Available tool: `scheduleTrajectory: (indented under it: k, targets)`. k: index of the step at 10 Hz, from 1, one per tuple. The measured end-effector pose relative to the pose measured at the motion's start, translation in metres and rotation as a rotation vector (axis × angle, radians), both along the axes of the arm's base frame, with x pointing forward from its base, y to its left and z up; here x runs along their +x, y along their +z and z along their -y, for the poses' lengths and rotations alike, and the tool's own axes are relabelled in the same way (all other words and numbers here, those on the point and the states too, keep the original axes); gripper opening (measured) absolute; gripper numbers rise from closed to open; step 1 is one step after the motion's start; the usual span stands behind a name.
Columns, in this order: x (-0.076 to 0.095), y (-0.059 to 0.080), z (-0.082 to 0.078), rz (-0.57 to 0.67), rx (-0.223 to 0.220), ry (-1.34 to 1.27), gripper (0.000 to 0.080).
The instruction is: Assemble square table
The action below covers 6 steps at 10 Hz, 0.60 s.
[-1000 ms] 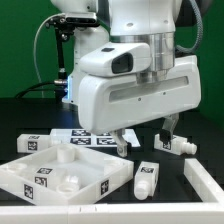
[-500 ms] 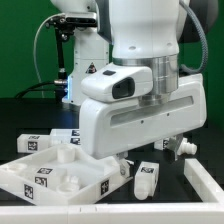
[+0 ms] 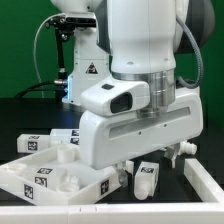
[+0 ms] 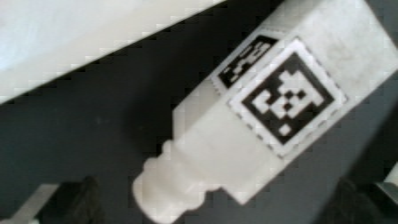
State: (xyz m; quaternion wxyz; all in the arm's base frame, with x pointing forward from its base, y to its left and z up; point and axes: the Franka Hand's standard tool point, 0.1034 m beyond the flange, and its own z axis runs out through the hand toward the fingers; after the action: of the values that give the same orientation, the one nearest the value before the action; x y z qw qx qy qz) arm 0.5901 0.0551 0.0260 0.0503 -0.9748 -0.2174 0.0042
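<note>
The square table top (image 3: 40, 178) lies tilted at the front of the exterior view's left, white with round corner sockets; its edge (image 4: 80, 45) also shows in the wrist view. A white block leg (image 3: 146, 179) with a square tag lies just to its right on the black table. My gripper (image 3: 143, 163) hangs low right over this leg, open, holding nothing. In the wrist view the leg (image 4: 249, 110) fills the middle, its narrow end between my dark fingertips (image 4: 50, 205). Other legs lie behind the top (image 3: 62, 137) and at the right (image 3: 184, 147).
A white block (image 3: 206, 181) lies at the front of the exterior view's right. The robot base (image 3: 88, 72) with a warning triangle stands behind. My hand hides the marker board.
My hand has come down toward the leg beside the table top and now covers the marker board. The jaws stayed open.
</note>
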Motion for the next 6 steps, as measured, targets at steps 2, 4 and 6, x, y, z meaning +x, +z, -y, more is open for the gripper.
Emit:
scheduleTrajectory:
  k: [2, 4, 6]
  targets:
    - [-0.004, -0.01, 0.003, 0.005, -0.001, -0.001, 0.0649]
    - [-0.01, -0.016, 0.002, 0.019, -0.003, 0.0, 0.0649]
    - [-0.012, -0.018, 0.001, 0.024, -0.003, 0.001, 0.0637]
